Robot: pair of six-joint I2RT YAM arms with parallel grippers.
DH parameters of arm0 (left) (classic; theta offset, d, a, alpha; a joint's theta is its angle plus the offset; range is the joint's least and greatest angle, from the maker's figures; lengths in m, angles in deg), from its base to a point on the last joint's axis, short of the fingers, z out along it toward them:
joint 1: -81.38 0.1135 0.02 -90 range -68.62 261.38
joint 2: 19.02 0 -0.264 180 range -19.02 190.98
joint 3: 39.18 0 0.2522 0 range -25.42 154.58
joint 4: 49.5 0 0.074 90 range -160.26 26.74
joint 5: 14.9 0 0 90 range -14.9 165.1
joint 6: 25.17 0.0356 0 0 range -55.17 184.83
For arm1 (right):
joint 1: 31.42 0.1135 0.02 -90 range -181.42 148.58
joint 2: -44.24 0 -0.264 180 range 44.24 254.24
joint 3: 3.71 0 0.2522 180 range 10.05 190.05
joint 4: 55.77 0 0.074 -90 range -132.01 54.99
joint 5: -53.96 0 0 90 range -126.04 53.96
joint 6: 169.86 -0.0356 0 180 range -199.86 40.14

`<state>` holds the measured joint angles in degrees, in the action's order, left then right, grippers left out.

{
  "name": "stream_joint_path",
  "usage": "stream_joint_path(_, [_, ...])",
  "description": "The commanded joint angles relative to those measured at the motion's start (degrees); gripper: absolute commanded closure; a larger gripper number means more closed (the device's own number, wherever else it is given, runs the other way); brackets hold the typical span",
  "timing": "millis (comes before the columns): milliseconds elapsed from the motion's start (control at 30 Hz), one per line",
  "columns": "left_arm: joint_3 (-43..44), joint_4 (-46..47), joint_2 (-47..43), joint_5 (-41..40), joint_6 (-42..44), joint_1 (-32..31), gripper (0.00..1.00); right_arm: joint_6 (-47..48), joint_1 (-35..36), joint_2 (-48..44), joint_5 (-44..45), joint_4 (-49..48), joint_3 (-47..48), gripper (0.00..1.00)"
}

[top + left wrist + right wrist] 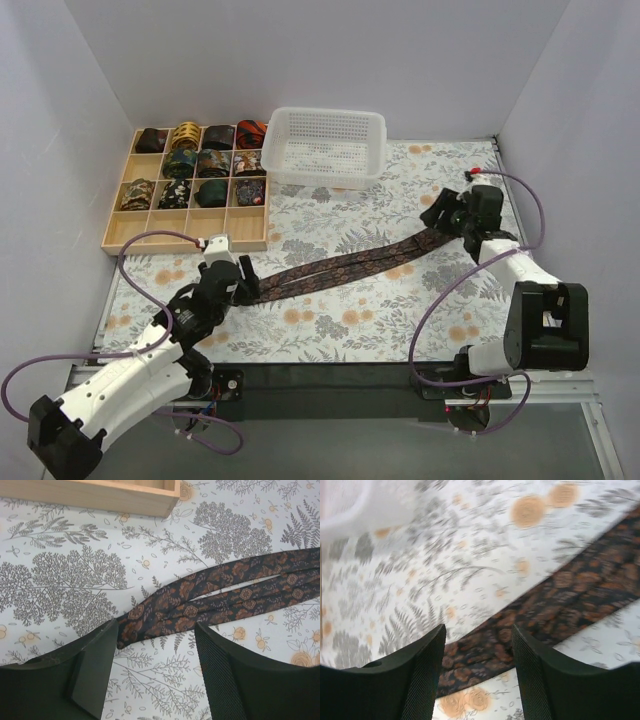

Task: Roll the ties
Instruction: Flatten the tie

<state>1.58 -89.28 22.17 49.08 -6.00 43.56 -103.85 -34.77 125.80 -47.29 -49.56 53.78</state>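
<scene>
A dark brown-maroon tie with small reddish print lies doubled over as a long flat strip across the floral cloth, from lower left to upper right. My left gripper is open at the strip's folded left end; in the left wrist view that end lies just beyond my open fingers. My right gripper is open over the strip's right end; in the right wrist view the tie passes between and beyond the fingers. Neither gripper holds anything.
A gridded wooden tray at the back left holds several rolled ties; its edge shows in the left wrist view. A white mesh basket stands at the back centre, empty. White walls enclose the table on three sides.
</scene>
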Motion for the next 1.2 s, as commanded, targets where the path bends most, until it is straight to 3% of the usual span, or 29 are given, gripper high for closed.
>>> stream_joint_path(0, [0.9,-7.7,-4.0,1.9,-2.9,0.4,0.41,15.6,13.5,-1.6,-4.7,5.3,3.0,0.47])
stream_joint_path(100, [0.0,-6.1,-1.6,1.5,-2.9,1.0,0.43,26.4,26.1,1.7,-6.5,5.4,6.3,0.46])
stream_joint_path(200, [0.3,-4.9,1.8,2.5,-2.3,2.1,0.43,32.3,32.6,6.7,-10.5,7.4,11.5,0.46])
stream_joint_path(233, [0.8,-3.8,4.1,4.6,0.7,5.2,0.43,40.1,38.9,15.3,-8.6,12.0,18.6,0.48])
stream_joint_path(500, [2.9,-2.9,4.7,10.1,7.2,10.7,0.43,47.1,42.5,24.1,-9.0,18.2,27.6,0.53])
stream_joint_path(933, [3.1,-0.8,6.0,11.3,12.0,11.9,0.42,48.5,48.3,29.6,-5.5,19.2,29.1,0.57])
stream_joint_path(1167, [2.7,-0.7,5.7,11.2,12.1,11.9,0.42,49.8,49.8,32.3,-2.0,19.9,29.9,0.68])
